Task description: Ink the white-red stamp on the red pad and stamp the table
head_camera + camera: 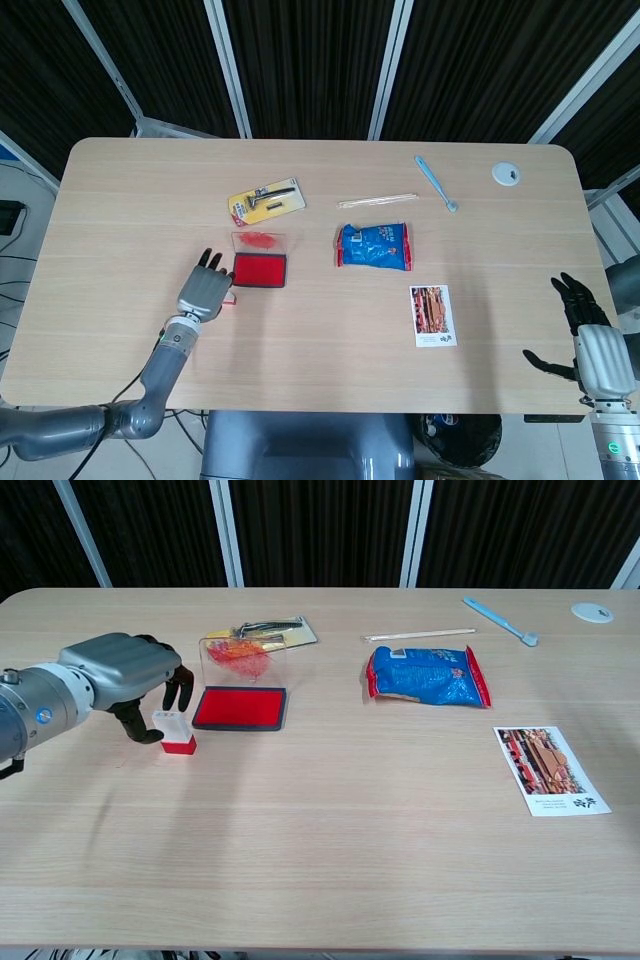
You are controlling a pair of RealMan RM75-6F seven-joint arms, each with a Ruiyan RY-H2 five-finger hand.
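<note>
Dark slatted panels are standing behind the wooden table [320, 330]. Beyond the near right corner, the right hand [590, 335] is being held off the surface, fingers spread and grasping nothing. Toward the near left, the left hand [125, 675] is being lowered around the stamp [174, 731], fingers curled but apart, with no grip seen; the stamp is standing upright just left of the pad [240, 707]. A card [551, 771] is lying nearer the right edge, a blue bag [428, 677] mid-surface, a toothbrush [436, 182] toward the far edge.
</note>
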